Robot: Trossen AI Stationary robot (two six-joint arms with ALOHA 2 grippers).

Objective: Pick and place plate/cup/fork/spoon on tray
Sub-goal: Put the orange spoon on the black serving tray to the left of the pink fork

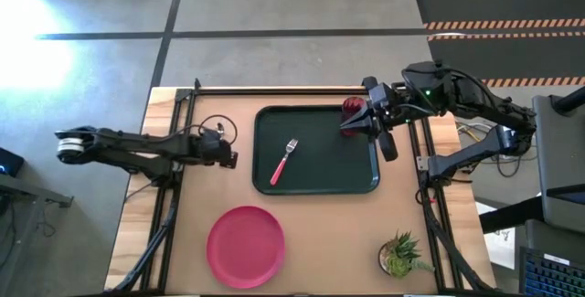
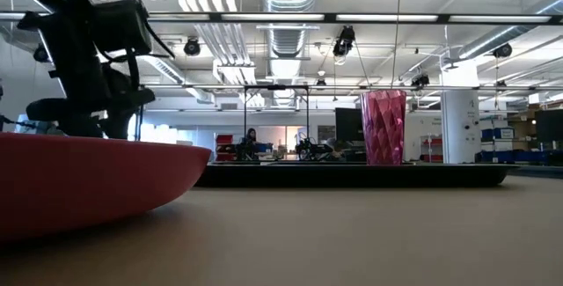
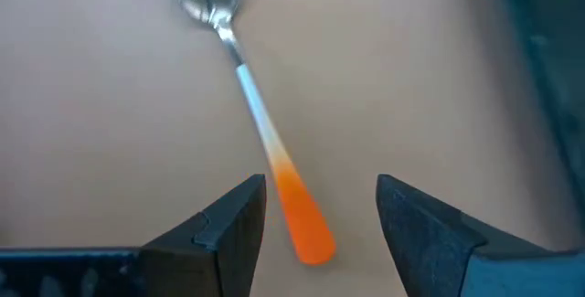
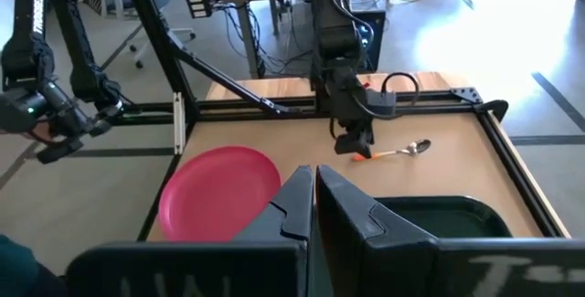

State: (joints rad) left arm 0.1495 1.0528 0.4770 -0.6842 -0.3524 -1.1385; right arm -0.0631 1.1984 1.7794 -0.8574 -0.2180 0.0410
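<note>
From overhead, the left gripper (image 1: pixel 230 158) hangs over bare wood left of the dark green-black rectangular tray (image 1: pixel 358 183), hiding what is under it. Its wrist camera shows it: open fingers (image 3: pixel 228 228) straddling the orange handle of the small silver-bowled spoon (image 3: pixel 260 128), lying flat. The right gripper (image 1: pixel 355 125), fingers (image 4: pixel 297 201) pressed together and empty, sits beside the translucent dark-red plastic tumbler (image 2: pixel 383 127), standing upright on the tray. The pink-handled fork (image 1: pixel 284 161) lies on the tray. The round pink-red plate (image 1: pixel 246 246) rests on the table.

Pink-red plate (image 1: pixel 245 246), dark green tray (image 1: pixel 315 183), orange-handled spoon (image 3: pixel 260 119)
</note>
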